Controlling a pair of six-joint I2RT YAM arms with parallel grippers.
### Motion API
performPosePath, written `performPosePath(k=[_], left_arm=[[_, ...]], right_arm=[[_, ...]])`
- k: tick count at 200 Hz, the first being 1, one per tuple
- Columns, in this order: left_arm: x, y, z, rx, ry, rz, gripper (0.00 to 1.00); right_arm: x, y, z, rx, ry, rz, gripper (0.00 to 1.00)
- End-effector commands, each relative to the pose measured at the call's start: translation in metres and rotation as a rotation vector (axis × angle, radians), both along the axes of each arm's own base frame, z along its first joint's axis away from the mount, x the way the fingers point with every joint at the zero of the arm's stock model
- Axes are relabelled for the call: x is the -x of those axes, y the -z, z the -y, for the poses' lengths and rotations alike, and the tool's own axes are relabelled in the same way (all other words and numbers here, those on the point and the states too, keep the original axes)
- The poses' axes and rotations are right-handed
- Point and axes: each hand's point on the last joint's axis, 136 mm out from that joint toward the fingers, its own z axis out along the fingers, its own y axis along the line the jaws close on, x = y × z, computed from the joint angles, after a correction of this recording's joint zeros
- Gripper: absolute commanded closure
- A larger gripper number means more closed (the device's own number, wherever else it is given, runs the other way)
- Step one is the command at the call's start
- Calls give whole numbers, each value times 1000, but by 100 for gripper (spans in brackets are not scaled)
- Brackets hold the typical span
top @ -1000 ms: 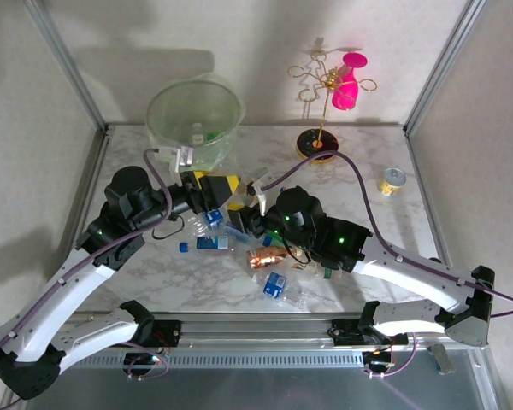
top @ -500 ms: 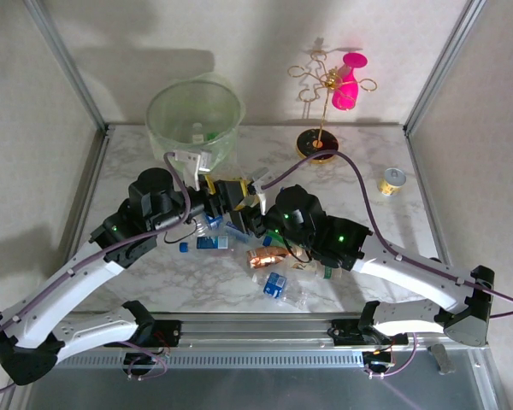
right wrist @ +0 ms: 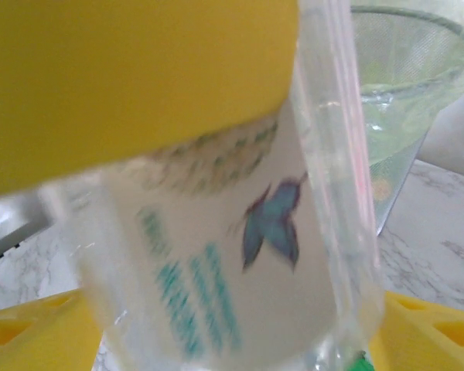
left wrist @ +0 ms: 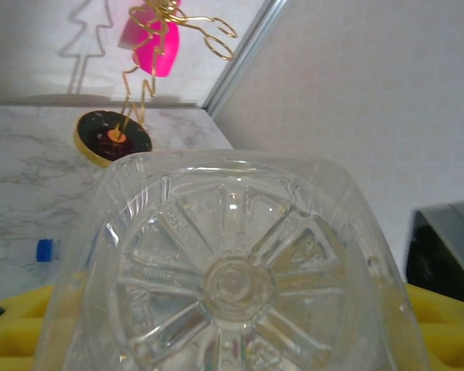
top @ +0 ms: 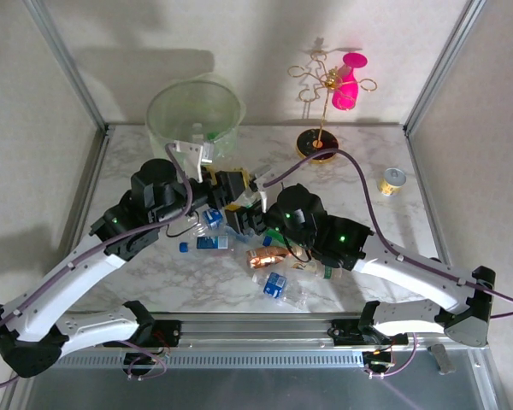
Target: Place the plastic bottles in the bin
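The left tool (top: 229, 186) grasps a clear bottle (left wrist: 232, 270), probably to carry it into the bin (top: 167, 128); whether the right tool (top: 246, 215) grips too, I cannot tell.

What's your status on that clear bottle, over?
Left end effector clamped on clear bottle. Right end effector alongside it, grip unclear. Bottle short of bin. Path to bin looks open.
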Motion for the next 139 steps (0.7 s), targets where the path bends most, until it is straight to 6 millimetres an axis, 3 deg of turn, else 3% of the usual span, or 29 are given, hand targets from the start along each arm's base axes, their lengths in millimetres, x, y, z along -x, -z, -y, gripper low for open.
performPosePath(k=[1, 67, 112, 139], left_arm=[[-26, -17, -21, 8, -115, 11, 44], [-132, -38, -114, 176, -482, -120, 48], [-184, -40, -160, 280, -691, -130, 50], [-212, -32, -167, 263, -762, -169, 51]], right_arm=[[-3, -20, 23, -38, 68, 46, 13], [0, -28, 62, -66, 147, 105, 14], [2, -11, 63, -32, 139, 82, 14], [1, 0, 66, -13, 149, 72, 14]])
